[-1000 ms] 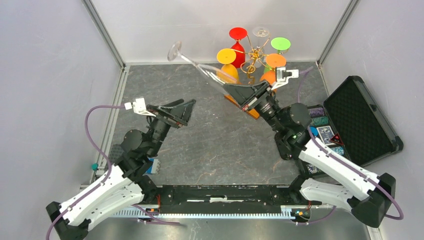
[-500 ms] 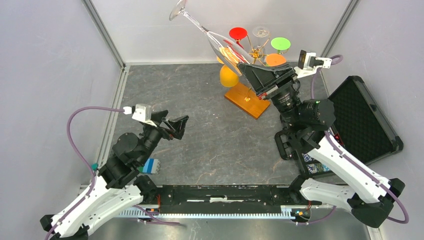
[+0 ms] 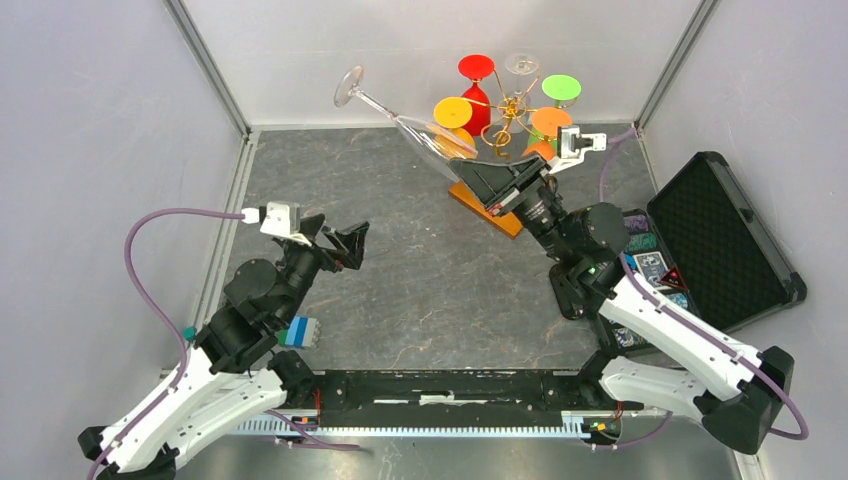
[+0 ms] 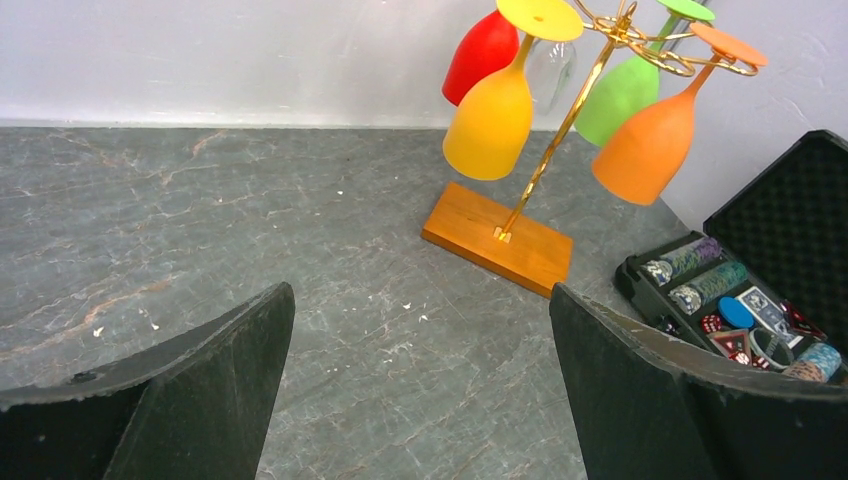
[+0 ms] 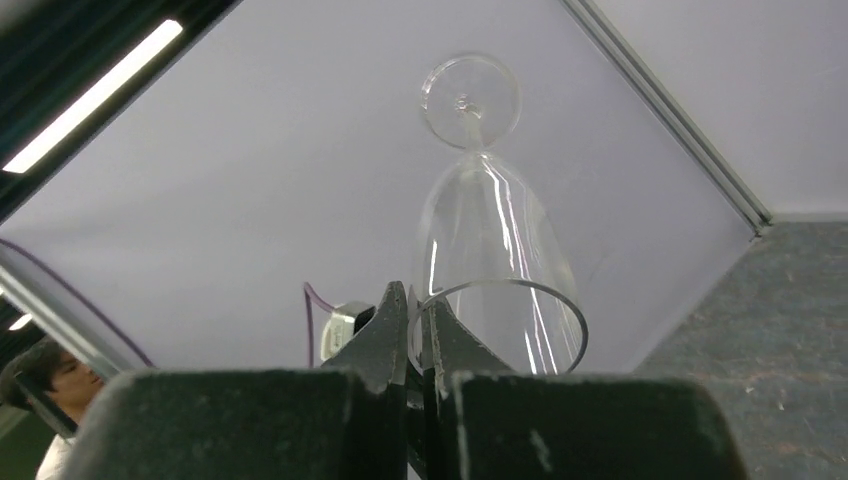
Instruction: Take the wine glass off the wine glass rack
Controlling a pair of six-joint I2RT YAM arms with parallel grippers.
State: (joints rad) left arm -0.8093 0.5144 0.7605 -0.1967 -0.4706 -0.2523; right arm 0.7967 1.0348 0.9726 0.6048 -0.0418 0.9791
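The wine glass [image 3: 428, 139] is held up beside the wine glass rack [image 3: 511, 104], its rim pinched by the right fingers [image 5: 385, 340], the left fingers [image 4: 200, 400] held spread.

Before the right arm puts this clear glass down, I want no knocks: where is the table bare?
Bare: the grey table between the left gripper, the wine glass rack's base and the near edge, plus the back left corner. Crowded: back right, around the hung coloured glasses and the open case.
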